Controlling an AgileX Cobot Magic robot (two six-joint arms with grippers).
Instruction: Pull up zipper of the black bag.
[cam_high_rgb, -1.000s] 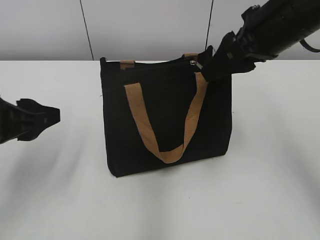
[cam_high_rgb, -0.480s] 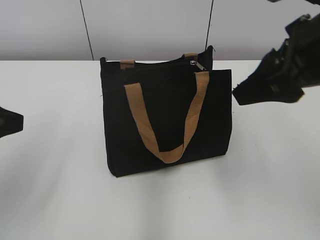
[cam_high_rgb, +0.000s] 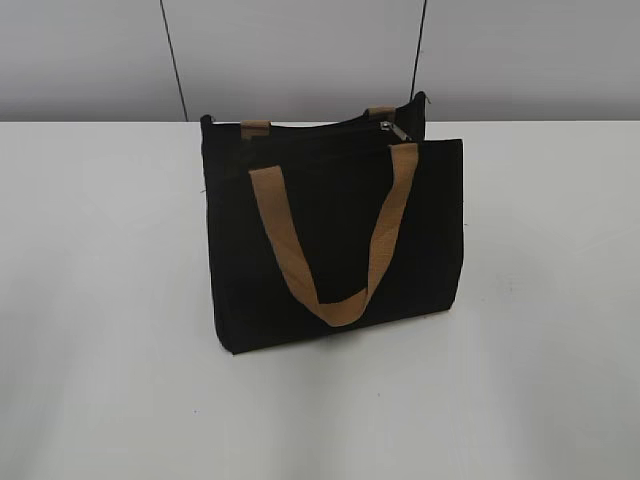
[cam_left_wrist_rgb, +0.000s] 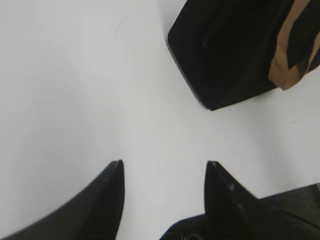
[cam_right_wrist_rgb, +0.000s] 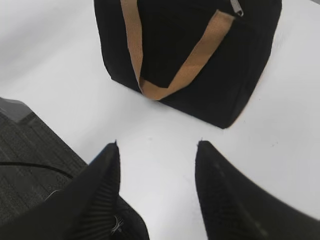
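Exterior view has no arm in it at all, just the black bag (cam_high_rgb: 335, 240) standing upright on the white table (cam_high_rgb: 100, 300), with the zipper (cam_high_rgb: 393, 130) slider sitting at the bag's top edge, close to its right-hand end. The zipper tape runs lengthwise along that top edge, so I'd guess any pull has to go along that line.

Over in the right wrist view, the right gripper (cam_right_wrist_rgb: 157, 150) is spread wide and holding nothing, and the bag sits ahead of it with the zipper at the far upper corner. The left gripper (cam_left_wrist_rgb: 162, 167) is also wide and empty, and it only sees a bottom corner of the bag, no slider.

Going by that, the right arm looks better placed to reach the slider end, though both are well apart from the bag.
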